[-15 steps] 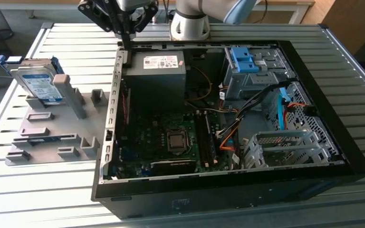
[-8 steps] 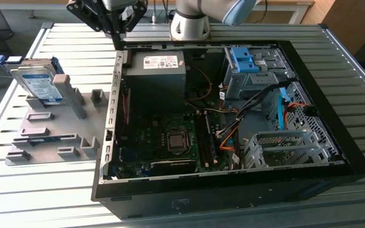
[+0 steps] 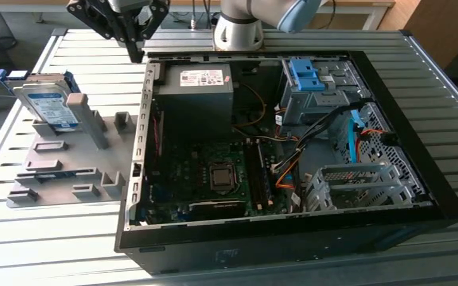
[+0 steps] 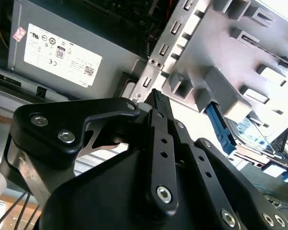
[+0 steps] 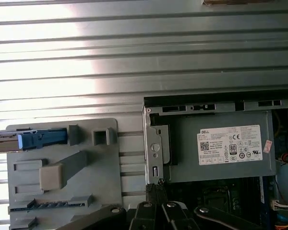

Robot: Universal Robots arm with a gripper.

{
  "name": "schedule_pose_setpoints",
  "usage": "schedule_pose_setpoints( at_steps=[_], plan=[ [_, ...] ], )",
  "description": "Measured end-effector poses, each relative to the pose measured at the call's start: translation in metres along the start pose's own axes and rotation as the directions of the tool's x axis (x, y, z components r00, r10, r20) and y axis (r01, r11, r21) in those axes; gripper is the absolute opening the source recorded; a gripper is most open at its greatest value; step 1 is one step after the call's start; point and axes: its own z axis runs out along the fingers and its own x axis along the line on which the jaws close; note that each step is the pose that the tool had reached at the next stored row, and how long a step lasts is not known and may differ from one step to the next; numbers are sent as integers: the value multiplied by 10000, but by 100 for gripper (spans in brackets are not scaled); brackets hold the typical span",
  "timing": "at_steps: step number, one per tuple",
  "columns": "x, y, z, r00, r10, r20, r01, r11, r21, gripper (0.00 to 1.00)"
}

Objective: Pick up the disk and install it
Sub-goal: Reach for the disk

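1 disk (image 3: 48, 104), 1 gripper (image 3: 138, 52), 1 computer case (image 3: 445, 199), 1 fixture (image 3: 64, 177)

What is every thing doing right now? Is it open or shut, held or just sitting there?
disk: standing tilted in the grey holder, not held.
gripper: fingers shut, holding nothing, up above the case's corner.
computer case: lying on its side, cover off, insides showing.
grey holder: flat on the table, carrying the disk.
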Motion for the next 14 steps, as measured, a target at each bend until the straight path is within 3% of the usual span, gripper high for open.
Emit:
schedule_pose_setpoints(
  at_steps=[14],
  plan=[
    [358,2,-9,10000,0,0,0,10000,1,11]
  ],
)
